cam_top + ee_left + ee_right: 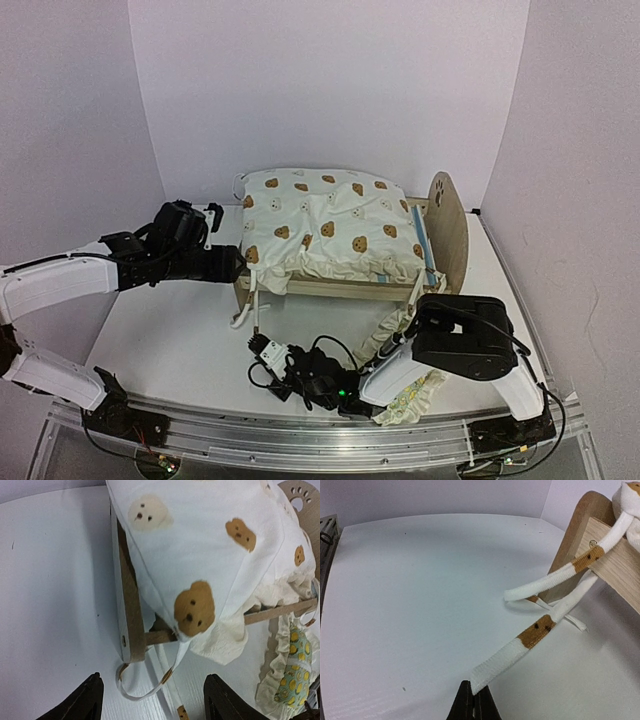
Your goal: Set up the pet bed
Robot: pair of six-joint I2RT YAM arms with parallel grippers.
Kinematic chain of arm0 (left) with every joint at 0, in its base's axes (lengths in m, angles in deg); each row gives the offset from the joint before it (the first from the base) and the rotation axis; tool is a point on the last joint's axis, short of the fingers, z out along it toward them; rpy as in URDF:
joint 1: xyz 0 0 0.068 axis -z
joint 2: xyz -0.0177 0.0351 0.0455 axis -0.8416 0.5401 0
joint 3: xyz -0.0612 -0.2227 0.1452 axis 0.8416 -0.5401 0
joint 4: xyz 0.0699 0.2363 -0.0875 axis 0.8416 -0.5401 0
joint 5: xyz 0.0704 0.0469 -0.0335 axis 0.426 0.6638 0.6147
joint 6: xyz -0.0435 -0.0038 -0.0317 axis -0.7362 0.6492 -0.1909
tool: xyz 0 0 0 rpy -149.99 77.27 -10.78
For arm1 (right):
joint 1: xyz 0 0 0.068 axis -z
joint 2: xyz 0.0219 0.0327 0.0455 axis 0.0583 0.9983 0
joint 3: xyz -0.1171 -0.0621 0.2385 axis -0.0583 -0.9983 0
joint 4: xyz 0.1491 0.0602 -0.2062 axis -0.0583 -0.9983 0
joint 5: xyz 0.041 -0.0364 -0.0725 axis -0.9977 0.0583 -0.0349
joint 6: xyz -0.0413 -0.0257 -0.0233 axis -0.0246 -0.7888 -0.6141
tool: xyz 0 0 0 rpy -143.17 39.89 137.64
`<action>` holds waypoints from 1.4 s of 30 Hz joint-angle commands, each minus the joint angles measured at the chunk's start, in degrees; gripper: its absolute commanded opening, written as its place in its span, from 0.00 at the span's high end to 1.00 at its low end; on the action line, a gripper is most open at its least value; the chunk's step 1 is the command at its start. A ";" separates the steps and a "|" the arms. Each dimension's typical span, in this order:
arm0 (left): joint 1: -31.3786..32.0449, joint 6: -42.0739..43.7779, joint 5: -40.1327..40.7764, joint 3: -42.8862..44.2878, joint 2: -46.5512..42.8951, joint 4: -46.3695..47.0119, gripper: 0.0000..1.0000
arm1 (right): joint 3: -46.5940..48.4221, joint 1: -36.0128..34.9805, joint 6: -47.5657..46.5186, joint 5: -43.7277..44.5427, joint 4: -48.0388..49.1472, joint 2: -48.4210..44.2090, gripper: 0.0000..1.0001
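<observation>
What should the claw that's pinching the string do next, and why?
Probably the right claw should pull the tie it pinches taut and carry it around the corner post of the pet bed. The cushion already lies on it, but this tie trails loose over the table, not yet tied.

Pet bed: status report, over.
Left gripper jaws open, empty. Right gripper jaws shut on cushion tie. Pet bed upright, cushion on it. Lemon pillow under right arm.

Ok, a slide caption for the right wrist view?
Right gripper shut on the end of a cushion tie trailing from the pet bed corner.
</observation>
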 commanded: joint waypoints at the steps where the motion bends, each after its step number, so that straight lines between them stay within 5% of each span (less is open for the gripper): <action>1: 0.16 -1.40 -3.00 -6.29 -2.74 1.42 0.31 | 5.20 -0.11 2.55 -5.15 -6.09 -3.15 1.00; 13: 0.25 -9.92 -9.84 -19.87 -9.46 13.63 0.50 | 15.97 8.31 14.11 -22.57 -21.06 -3.81 1.00; 27: 0.20 -13.68 -16.29 -23.65 -3.28 19.27 0.69 | 17.11 8.94 14.78 -26.77 -21.93 -2.73 1.00; 35: 0.21 -16.67 -15.50 -26.90 -8.94 16.28 0.54 | 16.10 8.94 12.65 -22.75 -21.63 -2.91 1.00; 42: 0.23 -16.23 -20.69 -29.33 -7.75 22.15 0.58 | 16.14 8.94 12.60 -23.60 -21.56 -2.85 1.00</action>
